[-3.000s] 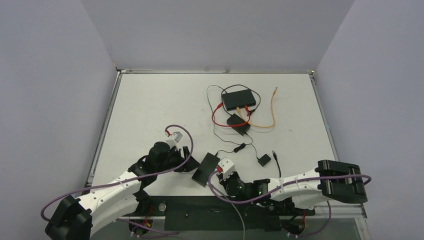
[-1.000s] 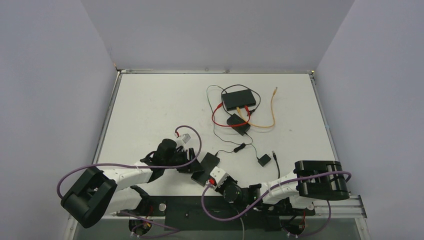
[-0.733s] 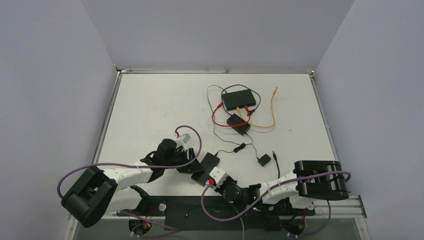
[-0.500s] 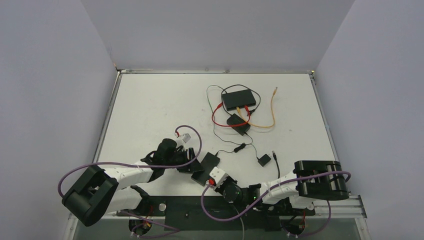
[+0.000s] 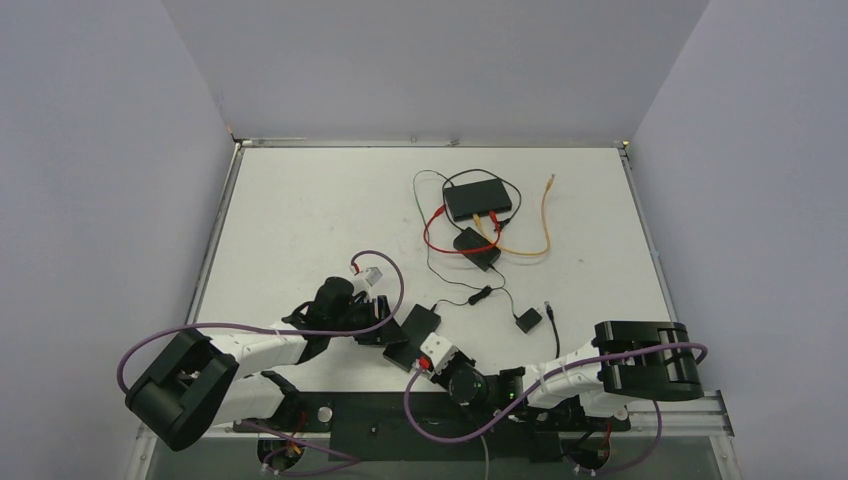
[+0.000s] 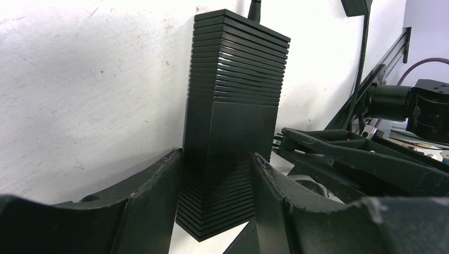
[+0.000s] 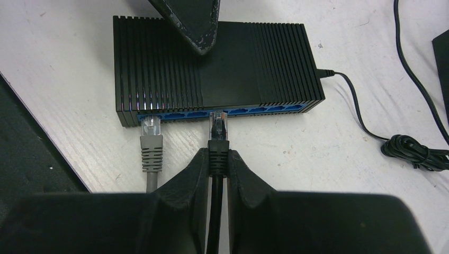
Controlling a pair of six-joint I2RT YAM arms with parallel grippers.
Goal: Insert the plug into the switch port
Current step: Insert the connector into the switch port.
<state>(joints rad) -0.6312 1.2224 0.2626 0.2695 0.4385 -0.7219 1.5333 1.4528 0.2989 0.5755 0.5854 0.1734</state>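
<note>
PLUG AT THE THRESHOLD: The right pincer (image 7: 218, 157) holds the black plug (image 7: 218, 135) by its boot, jaws drawn narrow around it. It presents the plug nose-first to the switch (image 7: 259, 58), with the clear tip at the mouth of an opening near the middle of the blue port row (image 7: 265, 109). The plug does not look seated, since most of the clear connector shows outside the switch. The left pincer (image 6: 216, 161) straddles the switch from the side opposite the ports, one finger over the top of the case, the other behind its back side. Whether it clamps the case or only brackets it cannot be told. A grey plug (image 7: 151, 140) sits at the end port farthest from the switch's power lead (image 7: 360, 111), which trails off across the bench (image 7: 317, 153). By the look of it, lining up is done, and the push home until the plug latches is left.
</note>
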